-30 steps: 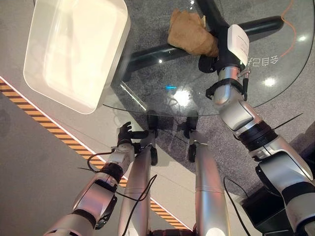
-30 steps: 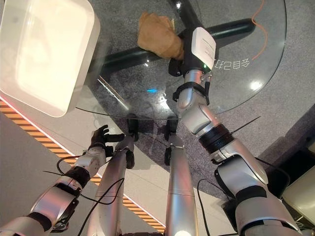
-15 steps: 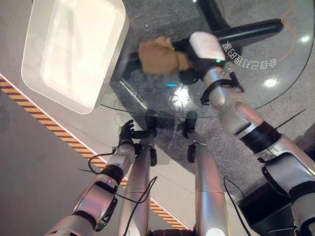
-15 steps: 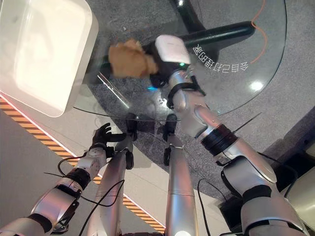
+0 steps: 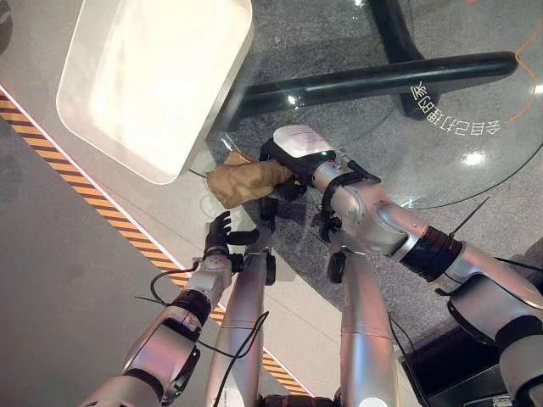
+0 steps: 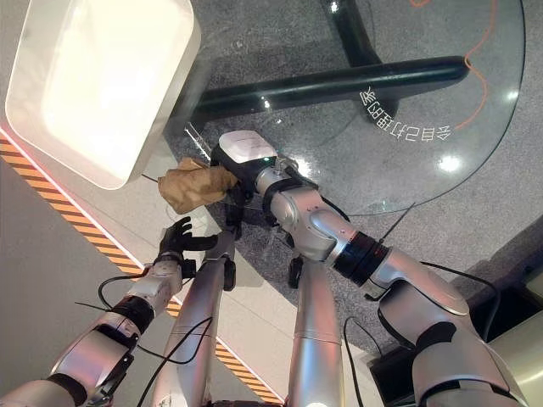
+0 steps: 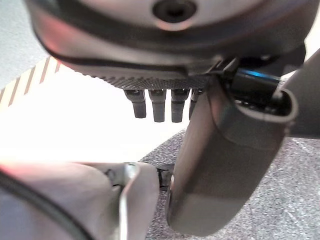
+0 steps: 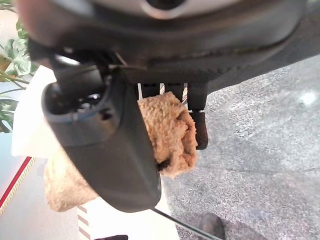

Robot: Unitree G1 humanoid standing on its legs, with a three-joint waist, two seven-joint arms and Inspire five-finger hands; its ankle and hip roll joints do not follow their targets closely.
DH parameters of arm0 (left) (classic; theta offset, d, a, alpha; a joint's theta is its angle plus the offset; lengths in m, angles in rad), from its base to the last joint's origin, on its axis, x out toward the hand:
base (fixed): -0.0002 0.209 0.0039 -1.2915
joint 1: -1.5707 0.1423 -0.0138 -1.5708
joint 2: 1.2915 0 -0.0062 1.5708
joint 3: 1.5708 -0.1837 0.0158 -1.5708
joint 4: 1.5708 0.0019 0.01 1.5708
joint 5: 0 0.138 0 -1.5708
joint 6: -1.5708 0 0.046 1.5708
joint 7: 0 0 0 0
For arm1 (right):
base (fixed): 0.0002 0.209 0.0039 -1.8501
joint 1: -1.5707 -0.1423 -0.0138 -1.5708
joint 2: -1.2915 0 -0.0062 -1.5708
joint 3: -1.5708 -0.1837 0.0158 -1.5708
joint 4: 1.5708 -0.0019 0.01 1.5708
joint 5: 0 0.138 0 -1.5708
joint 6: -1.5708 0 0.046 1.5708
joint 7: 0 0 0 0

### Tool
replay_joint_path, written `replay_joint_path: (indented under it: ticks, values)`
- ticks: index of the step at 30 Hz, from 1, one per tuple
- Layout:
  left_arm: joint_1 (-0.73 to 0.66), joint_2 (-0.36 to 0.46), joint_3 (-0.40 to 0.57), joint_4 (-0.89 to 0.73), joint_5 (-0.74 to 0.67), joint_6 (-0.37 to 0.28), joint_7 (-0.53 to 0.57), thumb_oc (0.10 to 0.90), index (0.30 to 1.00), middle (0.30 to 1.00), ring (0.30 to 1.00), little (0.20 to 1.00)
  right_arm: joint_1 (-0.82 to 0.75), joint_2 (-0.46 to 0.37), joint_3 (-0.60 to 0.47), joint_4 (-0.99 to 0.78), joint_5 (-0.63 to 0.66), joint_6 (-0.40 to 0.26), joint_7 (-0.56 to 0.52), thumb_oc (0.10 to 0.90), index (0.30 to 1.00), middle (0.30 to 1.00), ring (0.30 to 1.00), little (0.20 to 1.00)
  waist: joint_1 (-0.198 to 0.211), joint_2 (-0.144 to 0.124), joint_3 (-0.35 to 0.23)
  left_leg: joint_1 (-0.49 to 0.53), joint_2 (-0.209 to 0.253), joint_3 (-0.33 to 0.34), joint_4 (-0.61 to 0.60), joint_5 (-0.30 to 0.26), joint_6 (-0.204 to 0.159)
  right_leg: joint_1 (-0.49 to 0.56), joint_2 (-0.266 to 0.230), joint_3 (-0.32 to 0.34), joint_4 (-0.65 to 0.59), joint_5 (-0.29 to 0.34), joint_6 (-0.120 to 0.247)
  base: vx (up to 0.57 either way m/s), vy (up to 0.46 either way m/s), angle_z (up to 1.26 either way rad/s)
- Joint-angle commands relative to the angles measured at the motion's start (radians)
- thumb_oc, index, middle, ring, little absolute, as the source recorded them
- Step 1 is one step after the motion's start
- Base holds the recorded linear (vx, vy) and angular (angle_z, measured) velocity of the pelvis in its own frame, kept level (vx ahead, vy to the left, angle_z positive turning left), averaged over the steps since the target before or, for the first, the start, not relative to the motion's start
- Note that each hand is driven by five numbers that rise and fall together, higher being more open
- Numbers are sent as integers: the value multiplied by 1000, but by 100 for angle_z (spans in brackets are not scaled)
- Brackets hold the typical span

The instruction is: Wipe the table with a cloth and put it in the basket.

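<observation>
fingers clamp the cloth at the table's near rim

fingers (image 7: 158,106) of the left hand (image 5: 222,236) hang loosely apart, grasping nothing; that hand sits low on the left, below the table's near edge, over the pale floor beside the striped tape (image 5: 127,237), close to the cloth.

basket (image 5: 93,127), a white oblong tray, lies on the left part of the glass table (image 5: 441,170), its near corner jutting past the rim. its inside looks bare.

cloth (image 5: 242,180), tan and bunched, hangs just past the table's near rim, close under the basket's near corner but not in it. in the right wrist view the cloth (image 8: 172,132) is pinched between thumb and curled fingers, a loose fold drooping behind the thumb.

right hand (image 5: 284,163) reaches across leftward from the right, arm low and stretched along the near rim, wrist over the glass.

rightward the glass lies open over the dark crossed base (image 5: 373,76).
</observation>
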Motion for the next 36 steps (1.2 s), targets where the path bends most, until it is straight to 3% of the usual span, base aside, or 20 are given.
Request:
replay_joint_path:
  ticks: [1, 6, 8, 14, 15, 16, 20, 21, 22, 23, 29, 36]
  values:
    - [77, 1, 2, -14, 33, -19, -5, 800, 900, 900, 900, 900, -17, 13, -31, -191, 8, -44, -65, 100, 300, 300, 300, 200, -2, 22, -20, 13, -61, 63, 85, -122, 43, 11, 47, 19, -83, 38, 67, 0, 0, 0]
    - [67, 4, 3, -14, 29, -8, -2, 800, 900, 900, 900, 900, -8, 20, -63, -159, 53, 23, -210, 100, 300, 300, 300, 200, -4, 25, -20, 5, -54, 68, 94, -125, 45, 1, 45, 21, -70, 37, 66, 0, 0, 0]
    - [56, 11, 14, -1, 24, 0, -13, 800, 900, 900, 900, 900, 6, 21, -127, -115, 158, 70, -412, 100, 300, 300, 300, 200, -10, 25, -20, 7, -49, 73, 97, -128, 46, 0, 46, 24, -64, 36, 63, 0, 0, 0]
    - [53, 1, 36, 19, 23, -3, -1, 800, 900, 900, 900, 900, 40, 13, -272, -58, 198, 87, -637, 100, 300, 300, 300, 200, -27, 17, -20, 3, -41, 75, 108, -137, 51, -10, 59, 39, -41, 33, 62, 10, 1, 0]
    - [73, -5, 34, 20, 23, -1, 7, 800, 900, 900, 900, 900, 72, 15, -303, -47, 197, 82, -680, 100, 300, 300, 300, 200, -30, 15, -20, 36, -39, 69, 119, -170, 49, 19, 65, 45, -22, 2, 68, 11, -1, -5]
    - [54, -3, 40, 19, 23, 0, 10, 800, 900, 900, 900, 900, 56, 8, -314, -47, 198, 80, -687, 100, 300, 300, 300, 200, -33, 13, -20, 1, -39, 75, 113, -140, 54, -14, 63, 42, -33, 32, 61, 14, -2, -8]
    - [79, -15, 47, 21, 22, 4, 34, 800, 900, 900, 900, 900, 114, -22, -409, -46, 242, 71, -780, 100, 300, 300, 300, 200, -50, 3, -20, 29, -36, 68, 132, -179, 55, 10, 74, 56, -10, 2, 66, 29, -9, -9]
    - [60, -11, 53, 19, 22, 5, 36, 800, 900, 900, 900, 900, 99, -30, -418, -49, 246, 71, -784, 100, 300, 300, 300, 200, -52, 1, -20, -5, -36, 76, 126, -150, 60, -22, 72, 53, -22, 32, 60, 14, -24, -8]
    - [80, -16, 51, 16, 21, 9, 43, 800, 900, 900, 900, 900, 129, -40, -439, -56, 268, 77, -802, 100, 300, 300, 300, 200, -56, -1, -20, 25, -36, 69, 138, -183, 57, 5, 75, 58, -6, 2, 66, -39, -31, -5]
    - [63, -12, 57, 11, 22, 12, 47, 800, 900, 900, 900, 900, 118, -52, -454, -64, 281, 82, -814, 100, 300, 300, 300, 200, -59, -4, -20, -10, -36, 76, 132, -155, 62, -28, 73, 56, -16, 31, 60, 13, -33, -6]
    - [75, -5, 83, -17, 33, 42, 57, 800, 900, 900, 900, 900, 162, -113, -542, -124, 371, 151, -893, 100, 300, 300, 300, 200, -76, -16, -20, -9, -32, 79, 138, -163, 62, -25, 77, 63, -20, 30, 59, -5, -20, -8]
    - [96, 3, 92, -55, 31, 58, 77, 800, 900, 900, 900, 900, 236, -158, -627, -156, 444, 181, -979, 100, 300, 300, 300, 200, -94, -25, -20, -1, -27, 88, 133, -169, 64, -18, 83, 70, -29, 31, 59, -2, -3, -5]
